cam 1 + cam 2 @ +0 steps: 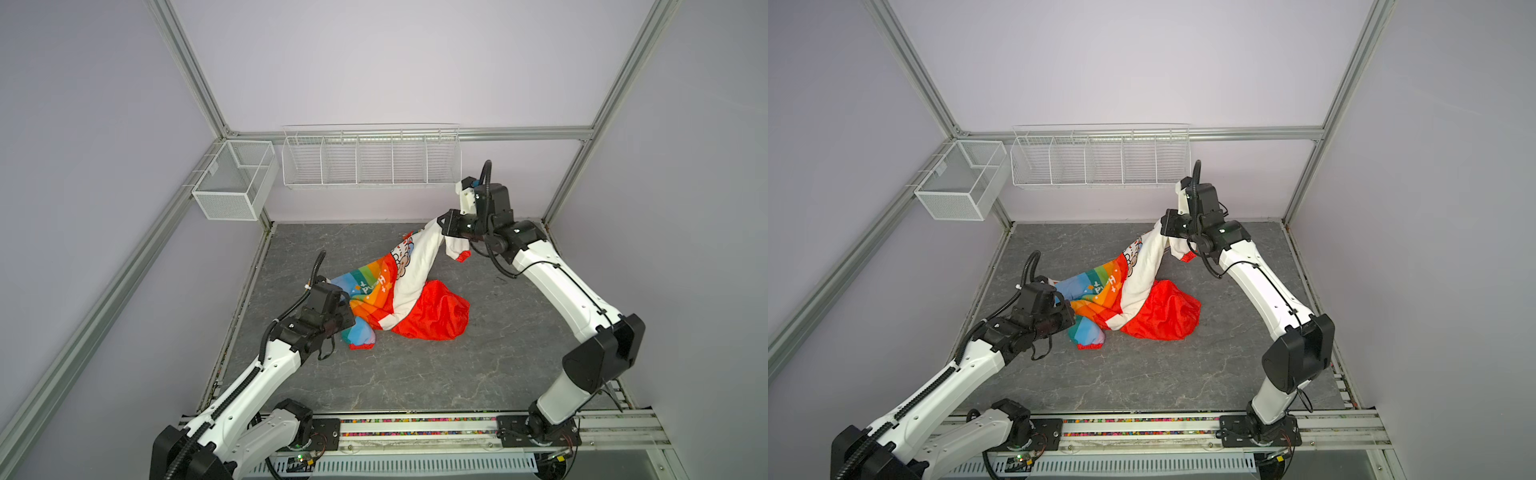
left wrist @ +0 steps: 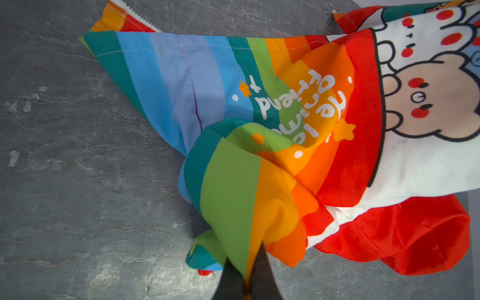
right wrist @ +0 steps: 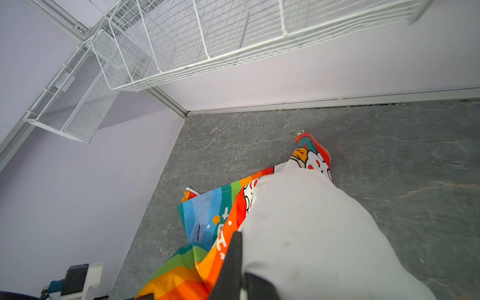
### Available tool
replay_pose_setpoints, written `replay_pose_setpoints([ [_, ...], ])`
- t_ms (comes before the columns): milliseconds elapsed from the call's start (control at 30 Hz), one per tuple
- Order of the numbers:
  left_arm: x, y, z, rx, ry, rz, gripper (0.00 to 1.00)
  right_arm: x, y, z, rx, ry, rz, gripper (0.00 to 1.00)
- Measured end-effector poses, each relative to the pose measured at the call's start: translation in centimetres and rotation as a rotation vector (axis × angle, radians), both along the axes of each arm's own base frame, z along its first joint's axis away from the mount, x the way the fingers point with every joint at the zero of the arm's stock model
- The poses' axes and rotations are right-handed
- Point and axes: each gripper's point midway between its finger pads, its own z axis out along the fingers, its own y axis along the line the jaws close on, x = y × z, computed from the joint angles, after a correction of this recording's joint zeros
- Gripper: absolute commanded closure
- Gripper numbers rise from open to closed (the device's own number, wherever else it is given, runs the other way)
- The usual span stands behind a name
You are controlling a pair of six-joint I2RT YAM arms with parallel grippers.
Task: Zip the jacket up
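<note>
– Left wrist view: what do the black fingers [image 2: 262,275] have?
– A bunched fold of thin rainbow-striped cloth. The left gripper [image 2: 246,281] is pinched tight on it, low over the bench [image 1: 374,374].
– And the jacket [image 1: 399,286] overall?
– Crumpled around mid-bench in both top views. Its glossy red hood [image 1: 432,316] puffs out toward the front edge (rather balloon-like).
– The right side?
– The right gripper [image 1: 448,232] is clamped on the soft white half, which rises as a taut slope toward the back right corner. A red cuff [image 1: 462,255] dangles beside it.
– Zipper?
– White teeth [image 2: 141,17] and a small metal ring pull [image 3: 293,133] sit at separate corners of the cloth, over grey, veined stone-look surface.
</note>
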Motion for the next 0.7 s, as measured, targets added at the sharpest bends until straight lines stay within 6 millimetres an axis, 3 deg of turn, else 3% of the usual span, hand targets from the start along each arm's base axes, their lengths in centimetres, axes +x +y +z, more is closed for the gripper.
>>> replay_pose_setpoints([
  [233, 1.4, -0.6, 3.8, 0.009, -0.069, -0.035, 1.00, -2.4, -5.1, 4.1, 0.014, -0.083, -0.077, 0.93],
  [367, 2.2, -0.8, 6.0, 0.030, -0.110, -0.047, 1.00, -3.6, -7.3, 4.7, 0.006, -0.095, -0.120, 0.93],
  [500, 3.2, -0.9, 7.4, 0.062, -0.129, -0.058, 1.00, -4.4, -8.7, 1.8, -0.052, -0.029, -0.153, 0.93],
  [700, 5.8, -1.4, 6.0, 0.129, -0.080, -0.065, 1.00, -5.0, -11.4, -6.6, -0.177, 0.174, -0.216, 0.93],
])
